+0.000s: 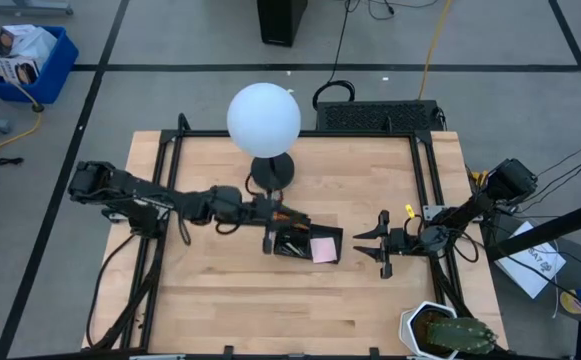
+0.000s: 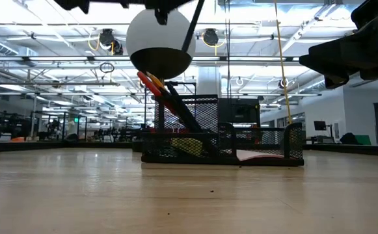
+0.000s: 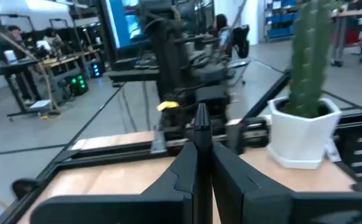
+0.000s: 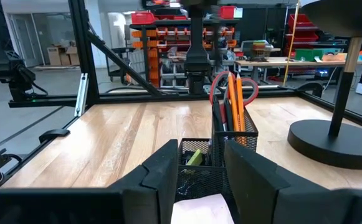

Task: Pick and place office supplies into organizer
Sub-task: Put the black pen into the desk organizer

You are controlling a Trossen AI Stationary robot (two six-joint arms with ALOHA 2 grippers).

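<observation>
R gripper (image 1: 370, 243): parked just beside the organizer's end, above table level, jaws spread wide, nothing held.
Organizer (image 2: 296, 143): set mid-table, betw. both grippers, lamp close behind it.
Pad (image 1: 323, 250): laid flat in the compartment nearest the R gripper.
Yellow-green piece (image 4: 194, 157): seen low in the mesh section.
Scissors (image 4: 221, 84) & pencils (image 4: 238, 102): stood leaning in the other section, tops well above the rim.
L gripper (image 1: 270, 238): held over the organizer's far end, jaws narrow. A thin dark stick appears pinched betw. them, judged to be a black pen (image 3: 200, 121); not certain.
Risk 1: if released from too high, the pen could be bounced off the scissors or the rim & rolled onto the table.
Risk 2: the leaning pencils could be knocked over if the L fingers are lowered w/o clearance. The light mesh box could be tipped or dragged w/ them.
Risk 3: lamp (image 1: 263, 118) could be bumped by the L arm on retreat, as its base (image 4: 330, 144) is near.
Risk 4: organizer could be shoved if the R gripper is advanced, as little room is left.
</observation>
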